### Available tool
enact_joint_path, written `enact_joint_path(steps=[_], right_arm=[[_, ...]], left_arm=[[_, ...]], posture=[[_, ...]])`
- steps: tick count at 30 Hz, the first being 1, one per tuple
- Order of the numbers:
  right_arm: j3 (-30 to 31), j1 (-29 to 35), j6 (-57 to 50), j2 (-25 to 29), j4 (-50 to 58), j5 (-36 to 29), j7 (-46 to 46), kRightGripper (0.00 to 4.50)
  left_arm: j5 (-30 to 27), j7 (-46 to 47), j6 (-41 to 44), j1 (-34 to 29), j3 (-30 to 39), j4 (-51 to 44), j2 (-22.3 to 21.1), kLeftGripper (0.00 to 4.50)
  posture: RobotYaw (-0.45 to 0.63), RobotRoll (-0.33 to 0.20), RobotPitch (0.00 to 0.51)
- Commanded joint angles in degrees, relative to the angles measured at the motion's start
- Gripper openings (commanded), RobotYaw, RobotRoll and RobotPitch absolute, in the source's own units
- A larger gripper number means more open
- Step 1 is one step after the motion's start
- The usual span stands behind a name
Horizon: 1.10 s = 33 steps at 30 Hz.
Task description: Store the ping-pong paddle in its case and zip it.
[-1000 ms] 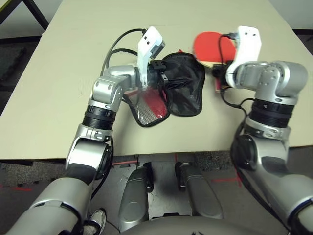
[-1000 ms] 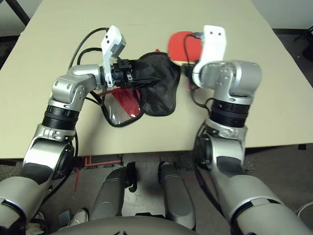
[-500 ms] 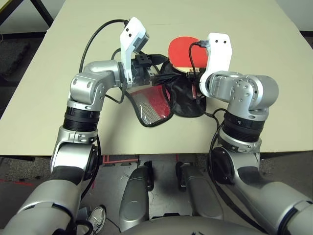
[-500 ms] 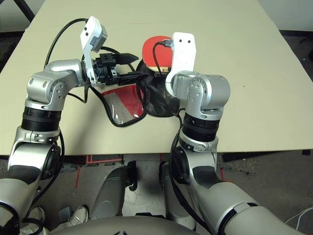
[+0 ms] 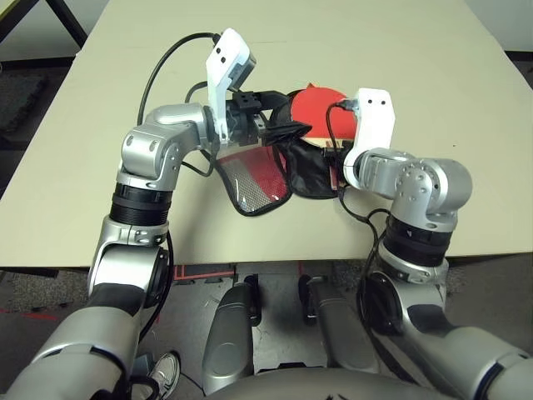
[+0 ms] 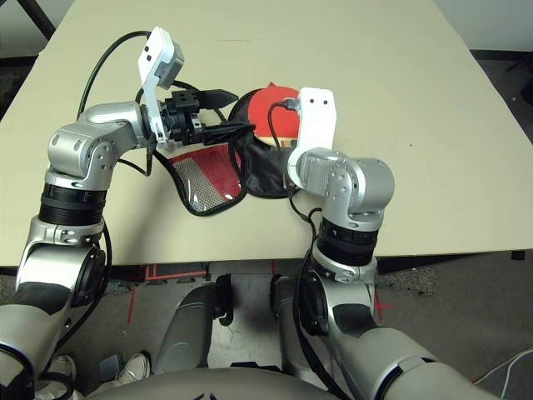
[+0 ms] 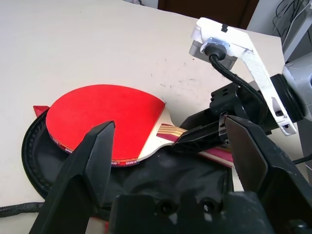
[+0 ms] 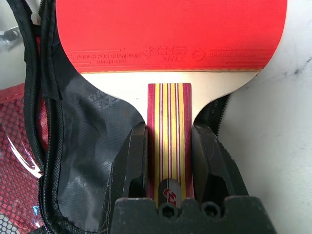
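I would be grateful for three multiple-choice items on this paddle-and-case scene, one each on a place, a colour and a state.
1. Where does the round red rubber ping-pong paddle lie?
A. over the open case's black lining
B. on bare table far from the case
C. under the table

2. What colour is the outside of the flat fabric case?
A. blue
B. red
C. green

3. How do the right gripper jaws stand?
A. wide open, holding nothing
B. shut on the case's zipper
C. shut on the paddle's striped handle

Answers:
1. A, the left wrist view shows the red face resting on the black lining.
2. B, the folded-back flap is red with mesh.
3. C, the right wrist view shows both jaws pressing the handle's sides.
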State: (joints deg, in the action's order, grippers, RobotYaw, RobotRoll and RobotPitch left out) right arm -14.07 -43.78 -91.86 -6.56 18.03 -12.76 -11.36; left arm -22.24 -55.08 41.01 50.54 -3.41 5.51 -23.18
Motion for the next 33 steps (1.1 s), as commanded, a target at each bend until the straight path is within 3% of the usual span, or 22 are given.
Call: enact_joint_path(steps=[1,12,31,33], right_arm=[[0.7,-0.1,-0.6,-1.3,1.4,-1.3,-0.7,1.11],[1.8,-5.0,-0.6,-2.8,-2.0,-1.9,-1.3,1.11],[2.1,-3.5,-0.6,-1.2,-7.1,-1.5,1.0,1.11],[2.1,-3.1,-0.6,-1.2,-6.9,-1.6,1.4,1.88]], left_arm=[[-0.3,0.2,-0.3,-0.2,-0.8,0.3,0.1,4.5],[-0.1,0.6,-0.5,-0.4,-1.0,0.2,0.1,4.5],[-0.2,1.3,-0.7,-0.9,-0.7,0.2,-0.1,4.5],[0.0,1.2,-0.9,-0.8,-0.7,0.5,-0.1,4.5]], posture=[[-0.05,0.0,0.245],[-0.03,0.0,0.244],[-0.03,0.0,0.241],[-0.03,0.0,0.24]])
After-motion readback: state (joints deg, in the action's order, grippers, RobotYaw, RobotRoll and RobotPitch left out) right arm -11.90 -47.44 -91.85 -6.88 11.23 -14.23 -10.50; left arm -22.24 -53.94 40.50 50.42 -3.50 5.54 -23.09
